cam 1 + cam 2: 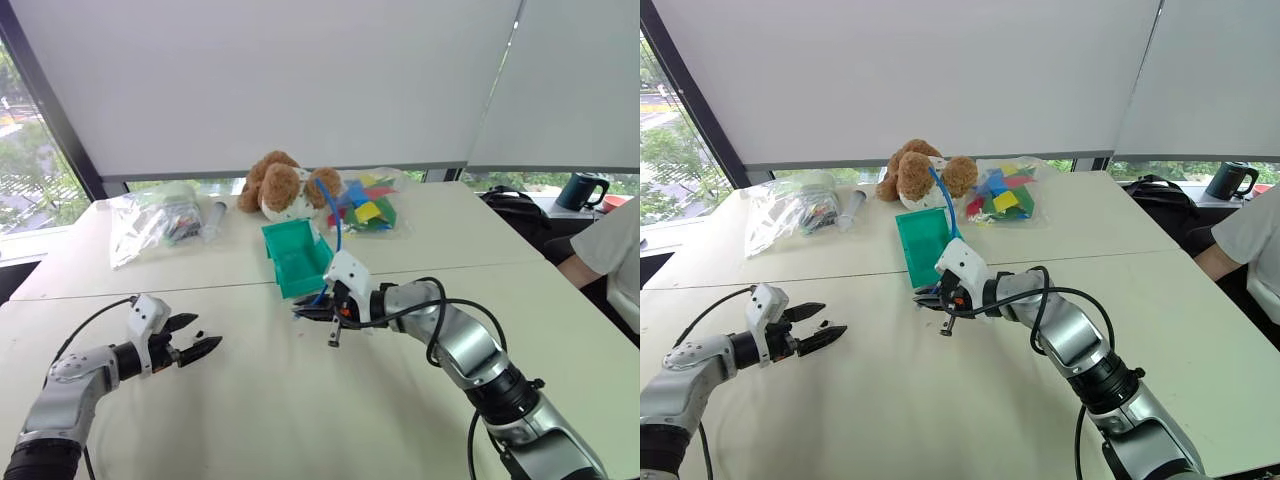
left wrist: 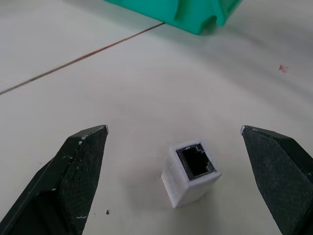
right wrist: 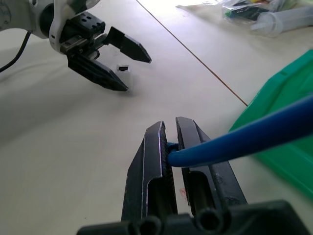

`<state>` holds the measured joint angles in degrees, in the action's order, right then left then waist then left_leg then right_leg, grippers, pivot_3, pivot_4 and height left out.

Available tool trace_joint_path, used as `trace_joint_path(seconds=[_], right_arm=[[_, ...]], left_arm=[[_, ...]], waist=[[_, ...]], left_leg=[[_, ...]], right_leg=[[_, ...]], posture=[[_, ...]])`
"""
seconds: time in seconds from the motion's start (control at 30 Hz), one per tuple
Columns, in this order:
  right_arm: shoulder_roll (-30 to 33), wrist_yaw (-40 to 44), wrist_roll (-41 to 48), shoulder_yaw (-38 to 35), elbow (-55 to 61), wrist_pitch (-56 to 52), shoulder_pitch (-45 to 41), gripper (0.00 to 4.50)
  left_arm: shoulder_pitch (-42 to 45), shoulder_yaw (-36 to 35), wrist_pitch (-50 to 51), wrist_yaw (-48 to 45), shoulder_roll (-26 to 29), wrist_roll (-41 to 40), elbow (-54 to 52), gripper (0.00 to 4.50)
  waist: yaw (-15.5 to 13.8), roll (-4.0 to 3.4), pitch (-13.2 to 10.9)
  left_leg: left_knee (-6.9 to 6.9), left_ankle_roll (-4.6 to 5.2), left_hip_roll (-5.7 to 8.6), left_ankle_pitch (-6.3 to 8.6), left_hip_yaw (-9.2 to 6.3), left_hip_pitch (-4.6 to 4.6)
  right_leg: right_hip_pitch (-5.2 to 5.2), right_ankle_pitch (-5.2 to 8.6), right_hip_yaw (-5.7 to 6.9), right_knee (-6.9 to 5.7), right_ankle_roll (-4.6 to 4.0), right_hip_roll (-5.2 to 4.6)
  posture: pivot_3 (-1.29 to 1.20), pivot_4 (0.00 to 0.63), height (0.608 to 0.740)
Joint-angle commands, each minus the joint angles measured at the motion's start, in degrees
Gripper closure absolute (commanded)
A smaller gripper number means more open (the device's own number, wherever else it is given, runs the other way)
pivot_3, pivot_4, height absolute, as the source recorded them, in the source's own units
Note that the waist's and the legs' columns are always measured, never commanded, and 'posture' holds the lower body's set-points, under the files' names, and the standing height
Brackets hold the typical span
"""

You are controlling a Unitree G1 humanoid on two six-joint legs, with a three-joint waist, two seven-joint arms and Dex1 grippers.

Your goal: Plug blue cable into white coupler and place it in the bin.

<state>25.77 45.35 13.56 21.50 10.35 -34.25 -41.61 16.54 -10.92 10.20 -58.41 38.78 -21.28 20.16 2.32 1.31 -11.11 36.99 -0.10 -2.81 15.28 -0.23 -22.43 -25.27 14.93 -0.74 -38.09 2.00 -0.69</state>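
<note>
Between the spread fingers of the left gripper stands the white coupler, upright on the table with its dark socket facing up, untouched by either finger, jaws wide on both sides of it. Off to that gripper's right, the right gripper is pinched tight on the blue cable, which arcs up and back from the fingers toward the bin just beyond it.

As I read it, the job is at an early stage. The cable is in hand, but the coupler is not yet grasped, nothing is plugged, and nothing of the pair lies in the bin. What's left: close on the coupler, bring plug and socket together, then drop the joined piece in.

Hard to make out is the cable's plug end: something small hangs below the right gripper's fingers, and I can't say for certain that it is the plug. The cable's far end is lost against the teddy bear and the bag of coloured blocks.
</note>
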Motion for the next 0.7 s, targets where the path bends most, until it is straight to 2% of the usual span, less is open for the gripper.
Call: trace_joint_path(seconds=[0.03,0.2,0.23,0.43,0.5,0.6,0.7], right_arm=[[-0.1,-0.5,-0.4,-1.9,3.1,0.0,-0.1,4.50],[0.3,-0.6,-1.0,-2.2,3.4,-0.1,0.1,4.50],[0.6,-0.4,-1.2,-2.2,3.3,0.0,0.0,4.50],[3.3,3.0,-2.5,-1.5,2.9,2.2,-0.9,4.50],[4.7,6.0,-2.7,-1.0,2.7,4.0,-2.0,4.50],[5.9,11.2,-2.7,0.1,2.0,7.6,-3.8,4.50],[6.1,14.9,-3.2,1.0,0.6,10.4,-5.1,4.50]], left_arm=[[1.0,0.6,-3.7,-1.0,-0.3,1.5,2.7,1.33],[0.0,0.8,-5.6,-1.2,-0.9,1.9,3.1,3.87],[-0.5,1.1,-5.4,-1.4,-1.3,1.6,1.8,4.18],[0.2,5.4,-2.5,-4.4,-3.6,0.4,-7.9,4.12],[2.4,9.5,-2.4,-8.0,-4.4,1.0,-9.7,4.12],[6.6,15.4,-4.3,-13.8,-6.1,2.6,-8.5,4.12],[11.3,19.8,-9.2,-17.2,-8.9,5.7,-2.6,4.12]], waist=[[0.0,0.00,0.0],[0.0,0.01,0.0],[0.0,0.01,0.0],[-0.7,0.01,0.0],[-1.2,0.01,0.0],[-1.5,0.00,0.0],[-1.5,0.02,0.0]], left_leg=[[0.00,0.00,0.00,0.00,0.00,0.00],[0.01,0.00,-0.01,0.00,0.00,0.00],[0.01,0.00,-0.01,0.00,-0.01,0.00],[0.06,0.00,0.02,0.00,-0.01,0.00],[0.08,0.00,0.03,0.00,0.00,0.00],[0.11,0.00,0.08,0.00,0.02,0.01],[0.15,0.00,0.09,0.00,0.03,0.02]], right_leg=[[0.00,0.00,0.00,0.00,0.00,0.00],[0.00,0.00,0.01,-0.01,0.00,-0.01],[0.00,0.00,0.01,-0.01,0.00,-0.02],[0.05,-0.01,0.01,-0.01,0.01,-0.05],[0.06,-0.01,0.00,-0.01,0.01,0.01],[0.06,-0.03,0.01,-0.01,0.00,0.11],[0.10,-0.03,0.02,-0.01,0.01,0.16]], posture=[[0.00,0.150,0.740],[0.00,0.150,0.740],[0.00,0.150,0.740],[0.00,0.150,0.740],[0.00,0.150,0.740],[0.00,0.150,0.740],[0.00,0.150,0.740]])
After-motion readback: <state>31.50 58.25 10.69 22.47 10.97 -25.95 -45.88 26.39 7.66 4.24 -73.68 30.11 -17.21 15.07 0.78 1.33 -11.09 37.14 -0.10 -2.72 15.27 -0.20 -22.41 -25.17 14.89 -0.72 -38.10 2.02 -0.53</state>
